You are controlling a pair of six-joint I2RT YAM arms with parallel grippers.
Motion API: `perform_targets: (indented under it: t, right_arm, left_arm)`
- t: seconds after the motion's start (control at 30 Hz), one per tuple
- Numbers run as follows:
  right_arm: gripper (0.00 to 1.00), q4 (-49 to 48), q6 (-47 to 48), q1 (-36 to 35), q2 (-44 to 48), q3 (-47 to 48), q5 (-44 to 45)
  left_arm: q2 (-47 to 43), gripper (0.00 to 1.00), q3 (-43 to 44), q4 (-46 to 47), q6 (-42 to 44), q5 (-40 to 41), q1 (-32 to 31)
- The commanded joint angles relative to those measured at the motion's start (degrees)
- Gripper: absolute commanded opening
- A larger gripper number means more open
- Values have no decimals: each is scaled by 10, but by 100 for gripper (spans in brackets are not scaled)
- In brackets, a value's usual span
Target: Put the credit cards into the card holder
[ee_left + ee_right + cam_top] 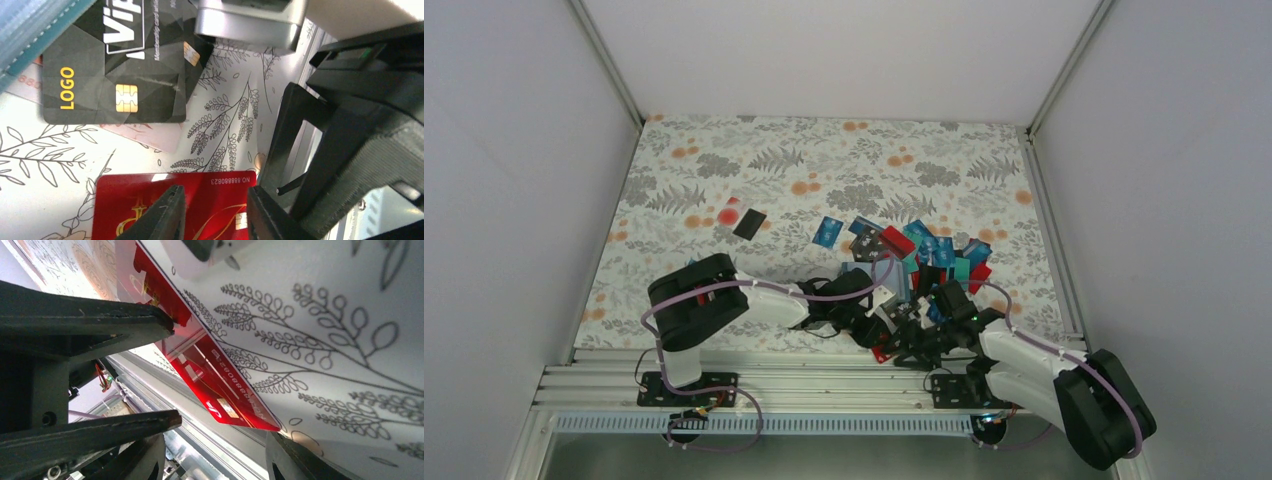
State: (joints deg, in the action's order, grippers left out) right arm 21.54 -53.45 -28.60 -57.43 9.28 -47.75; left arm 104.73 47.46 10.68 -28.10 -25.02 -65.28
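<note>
Both arms are crowded together at the near edge of the table [724, 160], and everything turns on one red card [200, 197] lying there. My left gripper [215, 212] hangs right over it, jaws partly apart, holding nothing, with the red face showing in the gap between the two fingers. The card's printed edge runs across the left wrist view, in line with the way those jaws shut, and the card is wider than the gap, so I judge the left can press it down but not pinch it flat. The right gripper [174, 370] comes in from the table-edge side, also partly open, with its two fingers well apart near one end of the card. Nothing is gripped there yet. In that view the card's long axis runs away from the right fingers, one corner nearest the rail. I can't tell whether that corner sits off the cloth. So the right arm has the better angle to grip through the thickness. The wallet [25, 30] sits beyond the left fingers, past a black card [115, 75], so the red card has to travel that way. The pile of cards [924, 245] waits farther back.
</note>
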Motion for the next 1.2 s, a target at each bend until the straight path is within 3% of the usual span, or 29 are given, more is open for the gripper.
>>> perform_targets:
  t: [0.0,0.4,0.6,0.77,1.17]
  right_arm:
    - [51,-23,-71,7,-22,-15,102]
    - [48,-56,-83,7,18,-7,100]
    - [49,17,-48,7,3,13,99]
    - [50,34,-27,7,-26,26,102]
    - [54,37,-31,7,-49,36,111]
  left_arm:
    - [9,28,4,10,-9,-69,-33]
    - [11,19,-30,62,-33,-113,-9]
    - [-73,23,16,-54,-22,-49,-2]
    - [-90,26,42,-130,-14,14,15]
    - [-14,26,44,-138,7,15,27]
